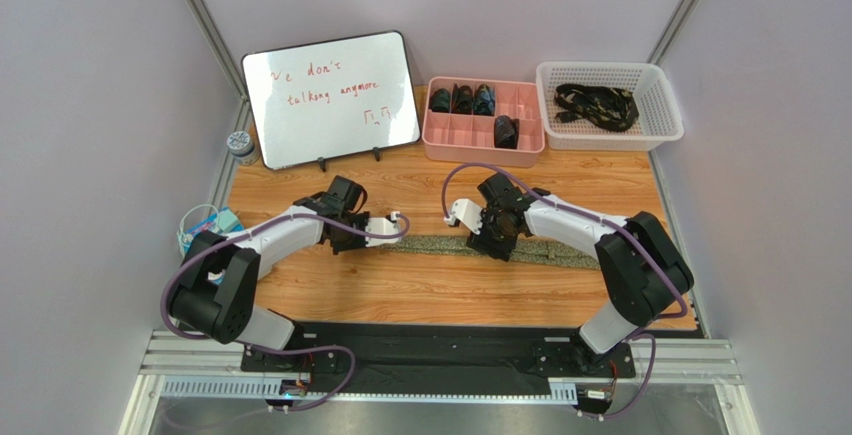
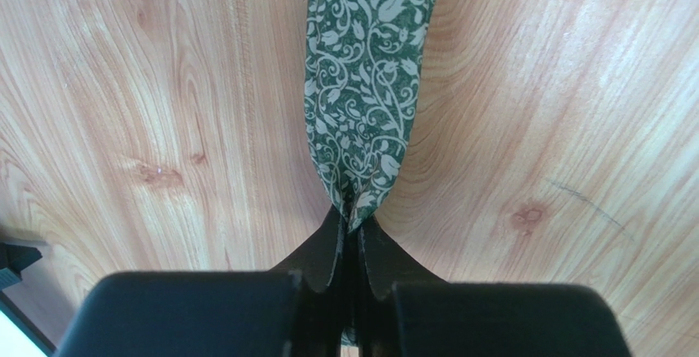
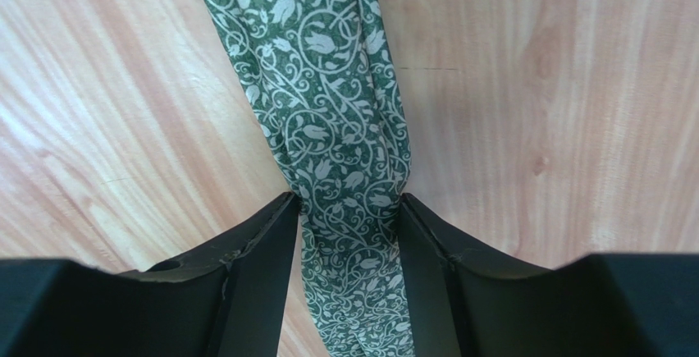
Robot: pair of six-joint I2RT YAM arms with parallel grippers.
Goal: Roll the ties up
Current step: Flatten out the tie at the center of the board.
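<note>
From above, the tie (image 1: 435, 245) lies flat on the table (image 1: 430, 300), stretched along the 9-to-3 o'clock line, likely so that one end can be turned over on itself while the rest is steadied. The left gripper (image 1: 397, 233) sits at the tie's 9 o'clock end, its arm reaching in low from 8 o'clock with the elbow bent. The right gripper (image 1: 497, 243) bears down on the strip nearer its middle, its arm folding in from 4 o'clock. At 12 o'clock a pink tray (image 1: 430, 147) holds rolled ties (image 1: 461, 100). At 1 o'clock a white basket (image 1: 610, 68) holds loose ties (image 1: 597, 105), and a whiteboard (image 1: 330, 95) leans at 11 o'clock. In the left wrist view the fingers are pinched tight on the narrow tip of the green, vine-patterned cloth, which fans out toward 12 o'clock. That looks like a hold on the starting end for the first turn, and the wrist looks almost straight down. In the right wrist view the fingers (image 3: 262, 250) stand on either side of the strip with the cloth gathered and narrowed between them. I judge this a grasp across its width, with this wrist almost straight down as well.
</note>
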